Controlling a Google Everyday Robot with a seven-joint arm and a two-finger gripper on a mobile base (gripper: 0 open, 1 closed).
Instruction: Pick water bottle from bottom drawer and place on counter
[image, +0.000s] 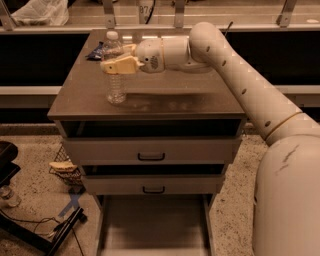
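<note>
The water bottle (114, 82), clear with a white cap, stands upright on the left part of the counter (175, 100). My gripper (120, 57) reaches in from the right at the height of the bottle's upper half. One finger (118, 65) crosses in front of the bottle and the other lies behind it, and the gripper is opening around it. The bottle's base rests on the counter. The bottom drawer (152, 225) is pulled out below, and its pale grey floor shows nothing in it.
A dark blue packet (95, 51) lies at the counter's back left, behind the bottle. Two shallower drawers with black handles (151, 157) sit slightly open. On the floor at left are a wire basket (65, 169), a black stand (30, 235) and cables.
</note>
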